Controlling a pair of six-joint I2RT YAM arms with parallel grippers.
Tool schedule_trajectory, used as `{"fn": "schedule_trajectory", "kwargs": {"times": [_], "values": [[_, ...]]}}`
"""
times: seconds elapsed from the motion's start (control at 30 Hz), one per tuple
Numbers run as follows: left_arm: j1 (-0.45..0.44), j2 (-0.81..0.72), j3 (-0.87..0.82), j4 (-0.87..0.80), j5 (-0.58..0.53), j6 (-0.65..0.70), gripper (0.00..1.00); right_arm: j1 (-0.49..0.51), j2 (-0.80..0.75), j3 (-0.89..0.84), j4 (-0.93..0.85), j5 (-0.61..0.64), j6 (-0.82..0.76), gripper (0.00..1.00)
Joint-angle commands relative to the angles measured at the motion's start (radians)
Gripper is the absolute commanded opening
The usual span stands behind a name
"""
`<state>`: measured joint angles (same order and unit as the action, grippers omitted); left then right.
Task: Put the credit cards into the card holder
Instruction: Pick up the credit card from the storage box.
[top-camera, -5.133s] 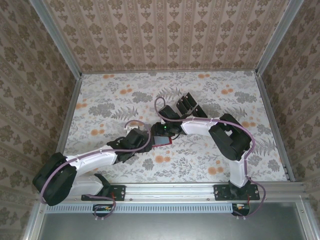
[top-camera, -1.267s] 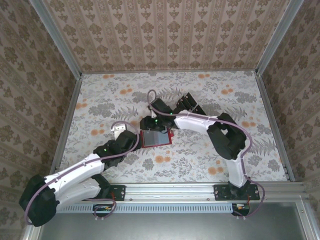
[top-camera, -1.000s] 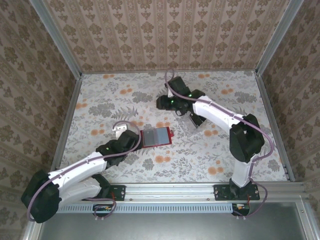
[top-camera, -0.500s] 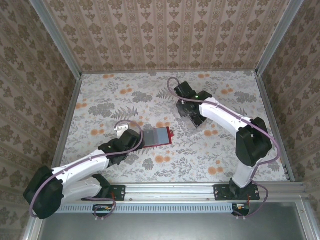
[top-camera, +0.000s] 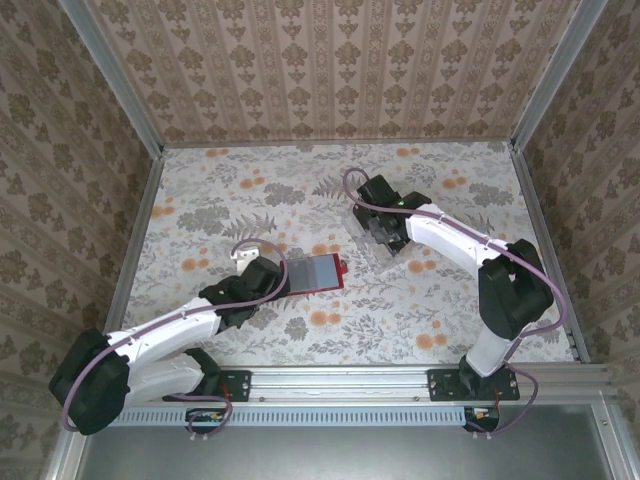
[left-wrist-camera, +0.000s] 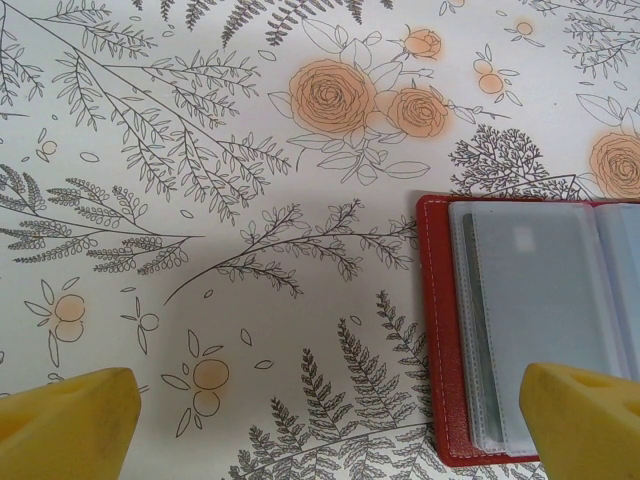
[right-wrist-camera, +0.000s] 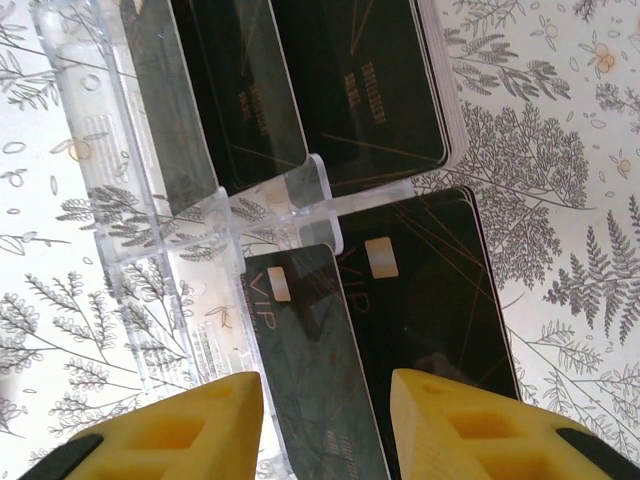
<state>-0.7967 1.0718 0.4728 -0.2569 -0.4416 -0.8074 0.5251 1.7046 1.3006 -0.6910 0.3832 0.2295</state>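
Note:
The card holder (top-camera: 318, 272) is a red wallet lying open on the floral table, its clear sleeves (left-wrist-camera: 545, 310) facing up. My left gripper (top-camera: 270, 277) sits at its left edge, open. The red edge (left-wrist-camera: 440, 340) lies just inside the right fingertip (left-wrist-camera: 585, 425). My right gripper (top-camera: 383, 222) hangs over the clear rack (top-camera: 392, 245), open. In the right wrist view the right gripper (right-wrist-camera: 325, 425) straddles a black VIP credit card (right-wrist-camera: 305, 350). Another card (right-wrist-camera: 435, 290) lies beside it, and three more (right-wrist-camera: 360, 90) stand in the further slots.
The clear acrylic rack (right-wrist-camera: 150, 210) has upright dividers around the cards. Patterned walls enclose the table on three sides, with metal rails along the edges. Bare floral tabletop (left-wrist-camera: 200, 200) stretches left of the wallet.
My right arm has left the wallet, swung to the back right and come up over the rack's cards. The left gripper has drawn back slightly to the wallet's left edge. The wallet stays open.

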Motion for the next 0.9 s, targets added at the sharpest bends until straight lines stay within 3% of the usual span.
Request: {"fn": "schedule_trajectory", "kwargs": {"times": [0.0,0.27,0.87], "values": [[0.008,0.002,0.026,0.001,0.006,0.017,1.00,-0.017,-0.017,-0.024,-0.008,0.021,-0.016,0.39],[0.007,0.013,0.027,0.007,0.006,0.017,1.00,-0.027,-0.017,-0.044,0.012,-0.035,-0.006,0.38],[0.007,0.013,0.023,0.012,0.004,0.019,1.00,-0.039,-0.026,-0.038,0.022,-0.107,0.001,0.14]]}}
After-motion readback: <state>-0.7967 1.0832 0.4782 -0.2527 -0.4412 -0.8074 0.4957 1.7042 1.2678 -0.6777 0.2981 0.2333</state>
